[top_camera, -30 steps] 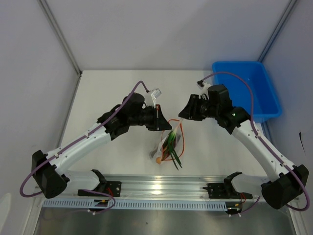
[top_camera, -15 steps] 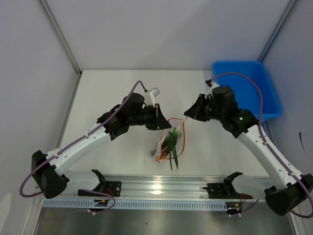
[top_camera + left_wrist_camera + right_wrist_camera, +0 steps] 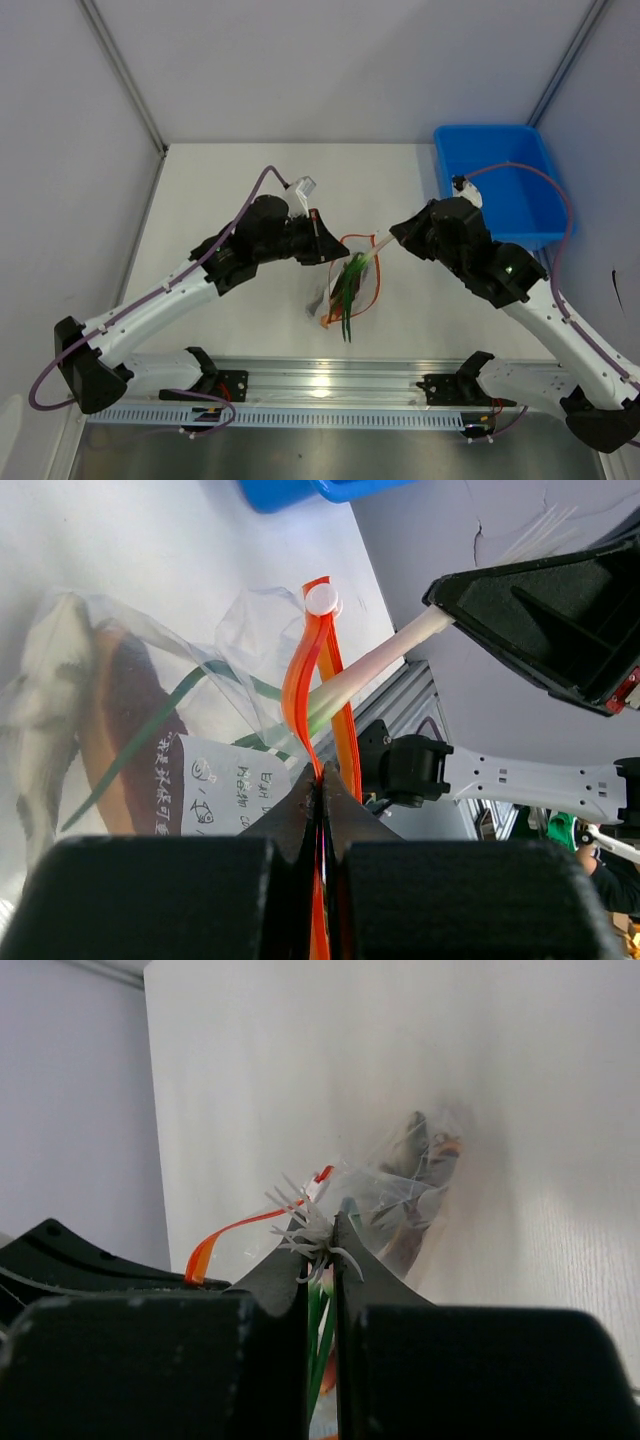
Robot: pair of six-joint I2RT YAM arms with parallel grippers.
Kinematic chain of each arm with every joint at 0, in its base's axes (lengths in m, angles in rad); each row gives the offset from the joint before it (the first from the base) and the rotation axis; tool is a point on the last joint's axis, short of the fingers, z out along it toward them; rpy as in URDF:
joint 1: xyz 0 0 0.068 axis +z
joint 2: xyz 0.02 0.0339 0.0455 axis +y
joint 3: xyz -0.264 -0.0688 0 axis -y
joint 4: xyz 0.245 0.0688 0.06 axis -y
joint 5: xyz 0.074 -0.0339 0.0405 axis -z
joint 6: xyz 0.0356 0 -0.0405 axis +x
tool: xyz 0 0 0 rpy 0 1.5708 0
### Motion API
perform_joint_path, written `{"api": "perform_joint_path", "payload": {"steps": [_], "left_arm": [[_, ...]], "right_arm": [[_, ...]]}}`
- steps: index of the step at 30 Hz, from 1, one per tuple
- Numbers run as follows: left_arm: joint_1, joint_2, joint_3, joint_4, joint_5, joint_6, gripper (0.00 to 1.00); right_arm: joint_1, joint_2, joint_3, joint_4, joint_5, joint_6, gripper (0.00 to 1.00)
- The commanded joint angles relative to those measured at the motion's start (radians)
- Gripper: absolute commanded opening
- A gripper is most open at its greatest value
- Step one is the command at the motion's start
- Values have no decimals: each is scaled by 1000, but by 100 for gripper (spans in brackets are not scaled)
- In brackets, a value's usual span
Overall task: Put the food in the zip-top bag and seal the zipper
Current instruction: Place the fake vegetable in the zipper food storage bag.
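The left gripper (image 3: 320,785) pinches the zipper (image 3: 305,680) between its tips. The right gripper (image 3: 320,1248) clamps the white root end of the green leaf strips (image 3: 347,288), with the zip-top bag (image 3: 395,1185) just ahead of it.

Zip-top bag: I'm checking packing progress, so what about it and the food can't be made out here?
- Top external: the zip-top bag is too small to tell whether the leaf strips lie inside it.
- Left wrist: the near end of the zipper is hidden inside the left gripper; the fish is cut by the left edge.
- Right wrist: the bag contents are blurred; the leaf strips' lower part is hidden behind the right gripper.
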Motion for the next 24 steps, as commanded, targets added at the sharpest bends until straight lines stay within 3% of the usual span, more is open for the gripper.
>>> {"api": "perform_joint_path", "payload": {"steps": [1, 7, 11, 16, 24], "left_arm": [[-19, -20, 10, 51, -24, -34, 0], [-36, -3, 8, 75, 6, -52, 1], [-38, 9, 14, 81, 26, -57, 1], [-38, 17, 37, 78, 40, -58, 1], [-36, 19, 46, 74, 48, -72, 1]], "right_arm": [[64, -3, 29, -29, 279, 102, 0], [188, 27, -46, 34, 521, 93, 0], [376, 66, -124, 140, 684, 29, 0], [538, 178, -123, 155, 835, -38, 0], [565, 209, -157, 200, 808, -130, 0]]}}
